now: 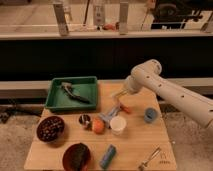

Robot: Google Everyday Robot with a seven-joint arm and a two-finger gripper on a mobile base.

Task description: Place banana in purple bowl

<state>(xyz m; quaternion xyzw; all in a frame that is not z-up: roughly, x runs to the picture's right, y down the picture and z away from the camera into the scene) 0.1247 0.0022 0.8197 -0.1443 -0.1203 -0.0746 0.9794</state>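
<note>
The gripper (pixel 119 93) hangs mid-table, jaws closed on the banana (pixel 118 93). The purple bowl (pixel 50 128) sits far left; a loose pinch could drop the fruit crossing.

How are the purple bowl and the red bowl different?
The purple bowl is darker; the red bowl is redder. The purple bowl looks speckled and bumpy inside; the red bowl holds one dark lump. The purple bowl sits nearer the green tray; the red bowl sits at the table's front edge. Both are round. The gripper is by the white cup, touching neither bowl.
</note>
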